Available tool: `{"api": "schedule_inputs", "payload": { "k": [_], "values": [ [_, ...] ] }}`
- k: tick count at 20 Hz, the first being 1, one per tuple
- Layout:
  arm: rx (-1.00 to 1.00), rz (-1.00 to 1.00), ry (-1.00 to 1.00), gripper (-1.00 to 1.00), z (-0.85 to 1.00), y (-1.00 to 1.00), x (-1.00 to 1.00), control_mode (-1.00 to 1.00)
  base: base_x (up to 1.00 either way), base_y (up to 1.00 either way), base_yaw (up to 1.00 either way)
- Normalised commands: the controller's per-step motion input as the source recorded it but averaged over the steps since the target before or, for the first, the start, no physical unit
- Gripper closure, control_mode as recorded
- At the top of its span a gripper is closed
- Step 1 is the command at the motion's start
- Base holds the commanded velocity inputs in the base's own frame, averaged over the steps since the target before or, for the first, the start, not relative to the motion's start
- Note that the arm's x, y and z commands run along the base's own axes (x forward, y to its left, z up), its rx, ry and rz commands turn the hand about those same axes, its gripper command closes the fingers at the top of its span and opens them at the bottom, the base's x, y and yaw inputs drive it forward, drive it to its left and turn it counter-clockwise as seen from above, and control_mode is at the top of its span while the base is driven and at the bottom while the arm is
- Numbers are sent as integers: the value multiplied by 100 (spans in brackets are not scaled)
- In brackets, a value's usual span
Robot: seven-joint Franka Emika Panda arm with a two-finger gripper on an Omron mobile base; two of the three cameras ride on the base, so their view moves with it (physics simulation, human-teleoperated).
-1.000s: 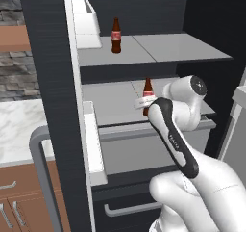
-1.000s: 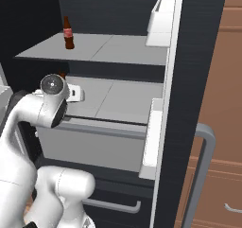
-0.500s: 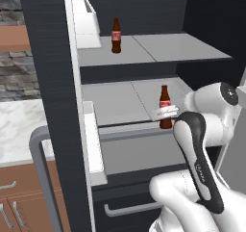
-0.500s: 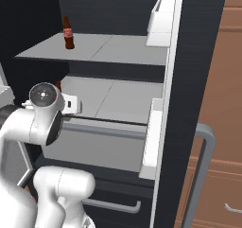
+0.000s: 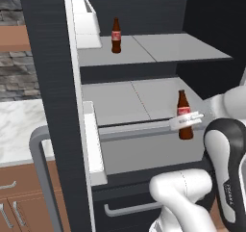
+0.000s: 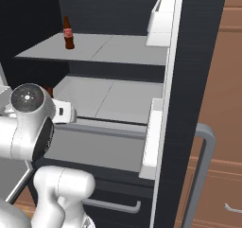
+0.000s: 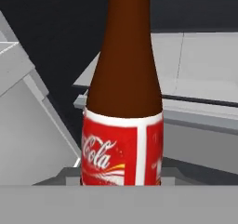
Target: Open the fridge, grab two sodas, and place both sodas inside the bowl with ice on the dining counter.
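the fridge stands open, showing two grey shelves one above the other. the upper shelf is a flat grey slab with a seam running front to back, splitting it into two panels. one soda bottle stands upright on its left panel, toward the back, in the left base view; in the right base view the same bottle sits at the far left of that shelf. the lower shelf is grey too, with a similar seam, and its top is bare where it shows. below it runs the pale front of a drawer. a white bin hangs on the open door's inner side, level with the upper shelf.
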Motion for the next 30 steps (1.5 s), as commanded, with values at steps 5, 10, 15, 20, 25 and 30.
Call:
{"api": "schedule_inputs", "payload": {
  "k": [5, 10, 15, 20, 25, 30],
  "values": [
    [-7, 0, 5, 100, -15, 2, -49, -100, 0, 0, 0],
    [-7, 0, 6, 100, -33, 6, -35, -100, 0, 0, 0],
    [-3, 0, 0, 100, -17, 5, -26, 100, -52, 1, 0],
    [0, 0, 0, 100, 0, 0, 0, 100, -92, 1, 8],
    [0, 0, 0, 100, 0, 0, 0, 100, -86, -11, 30],
    [0, 0, 0, 100, 0, 0, 0, 100, -68, -5, 42]
  ]
}}
